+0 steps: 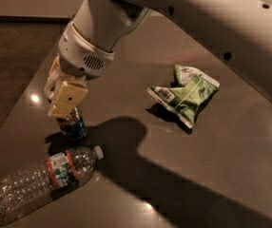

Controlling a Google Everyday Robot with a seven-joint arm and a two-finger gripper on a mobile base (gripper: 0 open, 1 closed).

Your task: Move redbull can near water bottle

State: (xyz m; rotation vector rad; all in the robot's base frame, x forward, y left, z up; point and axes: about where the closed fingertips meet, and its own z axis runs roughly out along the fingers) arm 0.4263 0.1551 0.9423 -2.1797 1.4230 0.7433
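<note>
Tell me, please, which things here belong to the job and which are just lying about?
Job: slim silver and blue metal drink can, upright; clear ribbed plastic water bottle, lying down; hand, opening at the can's top.
Lying about: crumpled green and white snack bag, far right.

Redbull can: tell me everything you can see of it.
The redbull can is slim, dark blue and silver metal, and upright. Only its lower half shows. The gripper comes down over its top and is opening. The can sits at the left of the table, just beyond the cap end of the lying water bottle, seemingly not touching it. Whether its base rests on the table is unclear.
</note>
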